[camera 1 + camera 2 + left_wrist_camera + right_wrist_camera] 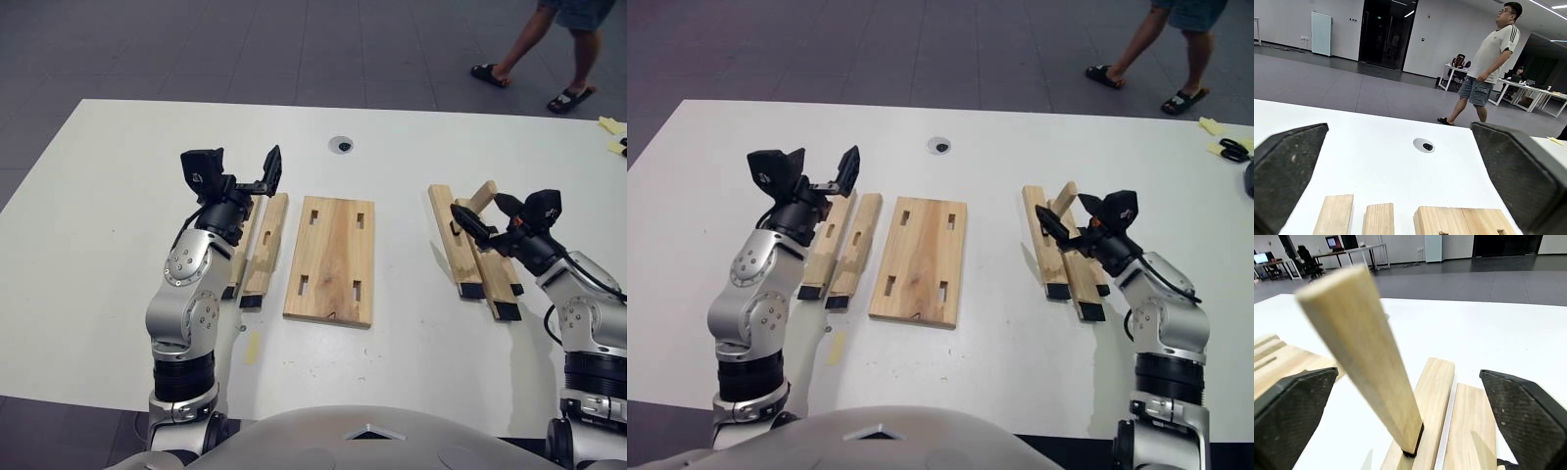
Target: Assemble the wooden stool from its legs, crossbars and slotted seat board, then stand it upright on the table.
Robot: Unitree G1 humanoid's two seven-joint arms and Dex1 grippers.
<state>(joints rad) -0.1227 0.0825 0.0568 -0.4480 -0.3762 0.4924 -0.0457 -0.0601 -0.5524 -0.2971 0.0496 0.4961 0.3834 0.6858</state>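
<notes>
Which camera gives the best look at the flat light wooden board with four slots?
The left eye view: the slotted seat board lies whole, all four slots visible. The right eye view shows it equally. The left wrist view catches one end. Pale wood at the right wrist view's edge may be it.

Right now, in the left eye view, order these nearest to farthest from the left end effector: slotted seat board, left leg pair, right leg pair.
1. Left leg pair, just below the left end effector.
2. Slotted seat board, in the middle.
3. Right leg pair, far right side.
</notes>
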